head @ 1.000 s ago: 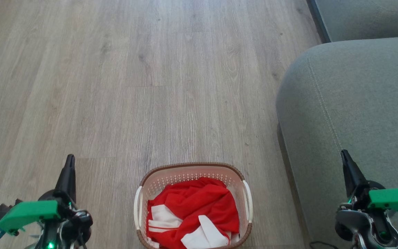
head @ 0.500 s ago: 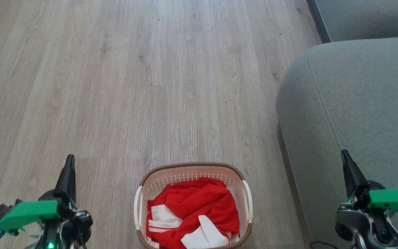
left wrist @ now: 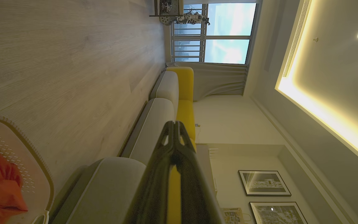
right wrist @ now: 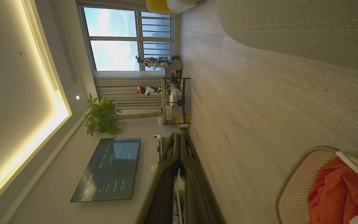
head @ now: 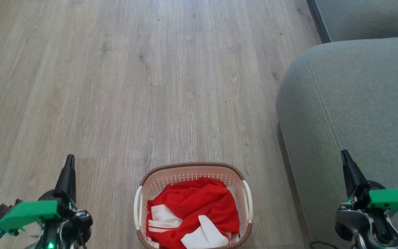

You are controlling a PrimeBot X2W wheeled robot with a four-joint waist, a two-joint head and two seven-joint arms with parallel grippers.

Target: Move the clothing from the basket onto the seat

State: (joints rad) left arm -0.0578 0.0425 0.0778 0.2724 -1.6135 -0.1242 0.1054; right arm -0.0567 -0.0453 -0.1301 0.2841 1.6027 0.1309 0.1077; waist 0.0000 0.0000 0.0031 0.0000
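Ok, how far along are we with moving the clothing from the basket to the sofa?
Done: nothing yet; no garment lies on the visible part of the grey-green upholstered sofa seat. In hand: nothing; the left gripper and right gripper flank the cream perforated plastic basket, shut and empty. Left: everything; the bright red, white-striped clothing lies bunched inside it, to be grasped, lifted and laid on the seat.

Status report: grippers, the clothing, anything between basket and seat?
Jaws shut, empty: left gripper, right gripper, flanking the basket. Red clothing heaped in it. No obstacle seen on floor toward the seat.
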